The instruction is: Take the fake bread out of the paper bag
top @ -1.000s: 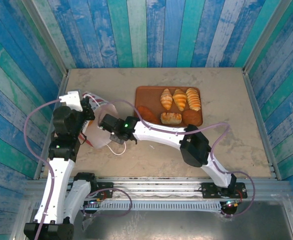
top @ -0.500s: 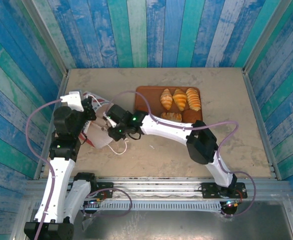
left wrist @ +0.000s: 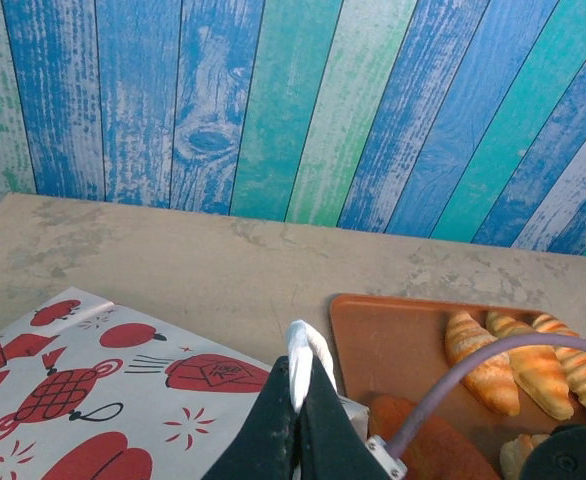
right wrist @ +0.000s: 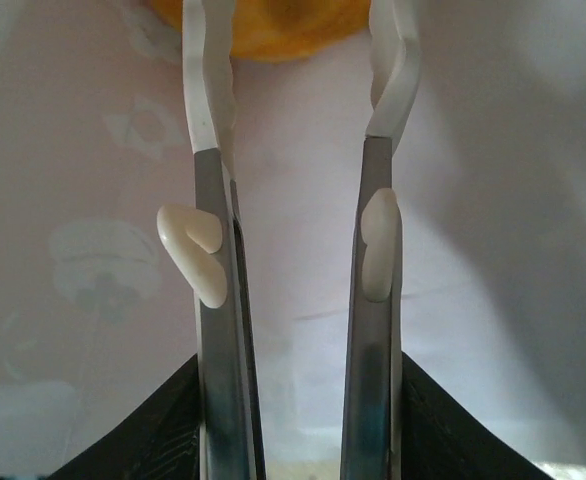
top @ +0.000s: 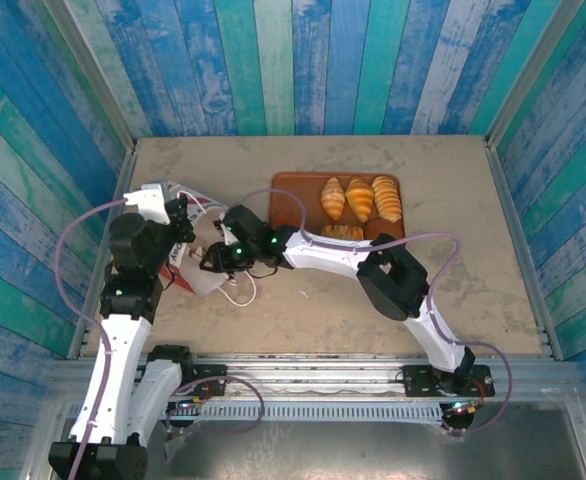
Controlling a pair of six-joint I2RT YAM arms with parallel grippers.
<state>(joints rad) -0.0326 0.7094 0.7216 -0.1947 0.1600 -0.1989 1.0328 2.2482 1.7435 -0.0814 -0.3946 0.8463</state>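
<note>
The paper bag point(top: 198, 282) lies at the left of the table, its white face with red prints point(left wrist: 93, 400) under my left wrist. My left gripper point(left wrist: 308, 368) is shut on the bag's white cord handle at its mouth point(top: 185, 228). From the right, my right gripper point(top: 209, 258) reaches into the bag mouth. Inside the bag its jaws point(right wrist: 298, 60) stand open, nothing between them. One golden piece of fake bread point(right wrist: 263, 22) lies just beyond the fingertips. More fake bread rests on the brown tray point(top: 291, 190): three croissants point(top: 359, 198) and a loaf point(top: 343, 233).
The right arm stretches across the tray's near edge to the bag. A loose white cord handle point(top: 238, 296) trails on the table below the bag. Painted plank walls enclose the table on three sides. A reddish-brown bun point(left wrist: 428, 440) sits on the tray's near corner.
The right gripper has swung left from beside the bag into its mouth, and its jaws have widened. The left gripper keeps its hold and has barely moved.
</note>
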